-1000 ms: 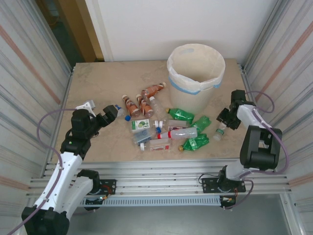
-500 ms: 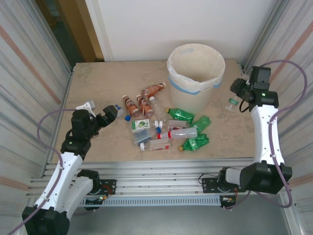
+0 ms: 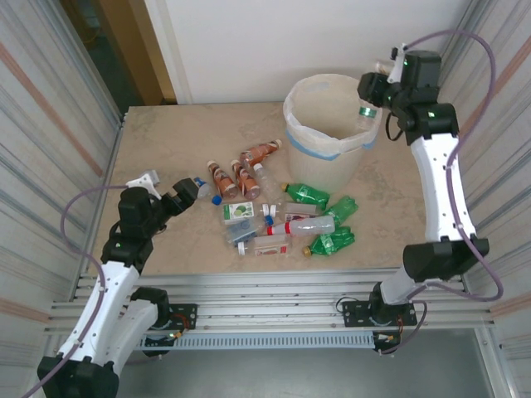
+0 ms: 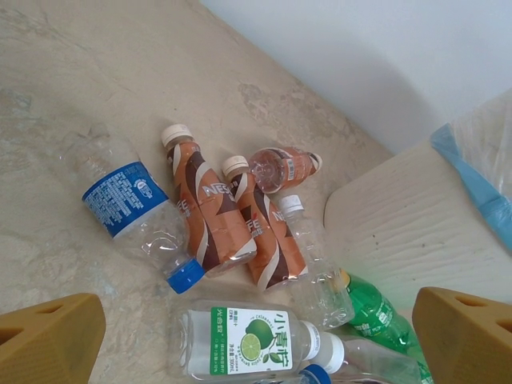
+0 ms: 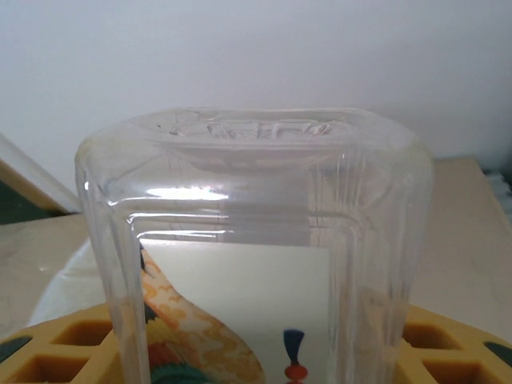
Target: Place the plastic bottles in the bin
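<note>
Left of centre on the desk (image 3: 166, 141), two brown bottles (image 4: 210, 212) bear white lettering starting "NE". A lime-labelled bottle (image 4: 256, 340) shows Chinese characters, and the print on a blue-labelled bottle (image 4: 120, 198) is too fine to read. At the far right, the right pincer (image 3: 377, 83), its arm stretched tall, is clamped on a clear bottle (image 3: 371, 95) tilted cap-down over the rim of the bin (image 3: 328, 170). The left pincer (image 3: 191, 191) gapes wide, held well above the desk near the blue-labelled bottle.

Ribbed metal panels (image 3: 46, 124) flank a beige marbled table (image 3: 166, 141); white wall (image 3: 282, 41) behind, possibly a doorway (image 3: 112, 46).
</note>
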Tool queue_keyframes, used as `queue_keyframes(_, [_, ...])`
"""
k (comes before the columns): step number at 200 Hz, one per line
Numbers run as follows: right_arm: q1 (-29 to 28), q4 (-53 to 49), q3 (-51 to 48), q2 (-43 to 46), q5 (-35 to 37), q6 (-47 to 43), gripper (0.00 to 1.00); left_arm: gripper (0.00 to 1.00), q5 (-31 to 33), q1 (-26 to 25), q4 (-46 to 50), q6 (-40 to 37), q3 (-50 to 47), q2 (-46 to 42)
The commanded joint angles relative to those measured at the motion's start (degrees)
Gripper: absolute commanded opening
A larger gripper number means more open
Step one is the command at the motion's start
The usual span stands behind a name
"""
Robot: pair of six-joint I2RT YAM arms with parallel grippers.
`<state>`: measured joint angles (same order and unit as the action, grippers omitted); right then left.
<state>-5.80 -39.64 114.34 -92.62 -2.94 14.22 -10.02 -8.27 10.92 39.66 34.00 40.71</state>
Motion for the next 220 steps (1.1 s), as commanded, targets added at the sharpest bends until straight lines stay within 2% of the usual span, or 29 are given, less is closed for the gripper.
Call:
queue_keyframes(1, [-1.72,0.55,5.81,-5.18,-1.61,-4.5,0.23,0.99,-0.39,0.54,1.29,-0.13,-0.09,-1.23])
queue_keyframes(29, [-3.11,-2.28,12.52,-12.0,-1.9,-6.47,0.23,0.99,-0.43,0.6,2.17,-0.12,0.19,-1.84])
queue_keyframes(59, [-3.99,-4.77,15.35,-16.56,-1.37,-8.31,0.23,0.99,-0.25,0.63,2.71,-0.35,0.38,-2.39])
queue_keyframes(115, [-4.39,-8.93,14.95,-20.23,0.94,-10.69,0.24,0.99,-0.24,0.71,2.8,-0.34,0.33,-2.23])
queue_keyframes(220, [-6.06,-8.85,7.51,-20.56,6.69,-13.27,0.39,0.99,-0.25,0.87,2.53,0.11,0.43,-1.09])
